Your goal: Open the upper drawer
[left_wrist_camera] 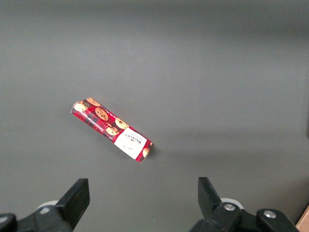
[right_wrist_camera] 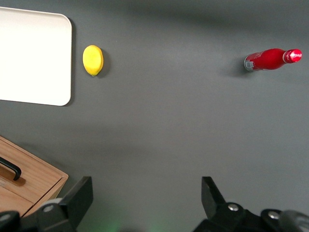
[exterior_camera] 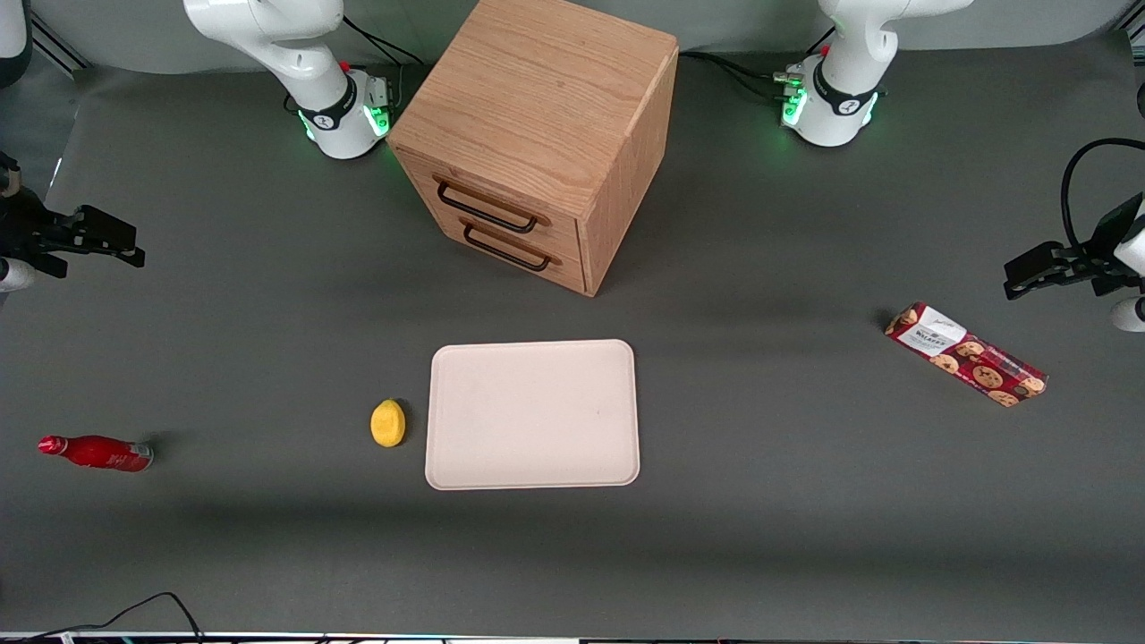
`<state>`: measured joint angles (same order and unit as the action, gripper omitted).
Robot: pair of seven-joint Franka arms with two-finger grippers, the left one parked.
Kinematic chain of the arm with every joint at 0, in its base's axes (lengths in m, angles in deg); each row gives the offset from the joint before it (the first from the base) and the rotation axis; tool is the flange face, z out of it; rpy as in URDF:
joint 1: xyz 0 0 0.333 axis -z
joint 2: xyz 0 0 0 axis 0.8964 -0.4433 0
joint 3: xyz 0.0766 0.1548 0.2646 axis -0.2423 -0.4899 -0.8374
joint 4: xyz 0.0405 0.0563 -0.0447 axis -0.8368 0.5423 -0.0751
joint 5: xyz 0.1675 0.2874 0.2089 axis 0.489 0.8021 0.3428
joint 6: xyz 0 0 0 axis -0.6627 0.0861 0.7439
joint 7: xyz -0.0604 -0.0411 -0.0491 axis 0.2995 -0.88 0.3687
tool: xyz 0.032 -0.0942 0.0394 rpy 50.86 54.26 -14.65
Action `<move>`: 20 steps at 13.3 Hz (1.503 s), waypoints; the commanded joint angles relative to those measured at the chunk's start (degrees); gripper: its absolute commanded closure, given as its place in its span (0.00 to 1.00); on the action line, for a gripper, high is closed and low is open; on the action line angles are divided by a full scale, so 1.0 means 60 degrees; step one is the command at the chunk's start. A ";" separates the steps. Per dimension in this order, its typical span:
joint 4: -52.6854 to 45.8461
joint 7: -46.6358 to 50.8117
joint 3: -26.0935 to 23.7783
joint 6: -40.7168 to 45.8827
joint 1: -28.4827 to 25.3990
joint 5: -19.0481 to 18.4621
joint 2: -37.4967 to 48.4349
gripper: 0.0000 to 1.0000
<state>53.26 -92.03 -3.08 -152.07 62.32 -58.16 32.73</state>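
Out at the working arm's end of the tabletop (exterior_camera: 268, 555), my end effector (exterior_camera: 112, 243) hangs open and empty, well apart from the upper drawer (exterior_camera: 492, 207), which sits shut in the cabinet (exterior_camera: 537, 116), because no reach has begun yet.

A pale tray (exterior_camera: 533, 415) lies mid-bench with a lemon (exterior_camera: 388, 422) just beside it. A red bottle (exterior_camera: 97, 453) lies toward the working arm's end, a biscuit packet (exterior_camera: 965, 353) toward the parked arm's.

Shut oak upper drawer (exterior_camera: 490, 207), black-handled
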 commanded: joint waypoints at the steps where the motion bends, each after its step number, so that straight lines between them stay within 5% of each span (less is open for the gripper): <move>1: -0.0252 0.0152 -0.0056 0.0149 0.0168 0.0026 -0.0138 0.00; 10: -0.0266 0.0137 -0.0173 0.0483 -0.0225 0.0434 -0.0109 0.00; 13: -0.0222 0.0225 -0.0056 0.1040 -0.1190 0.0949 -0.0109 0.00; 20: -0.0251 0.0196 0.0982 0.1057 -0.4894 0.0847 -0.0298 0.00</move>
<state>53.20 -91.65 -0.63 -146.66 39.41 -53.20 32.24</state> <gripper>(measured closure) 0.000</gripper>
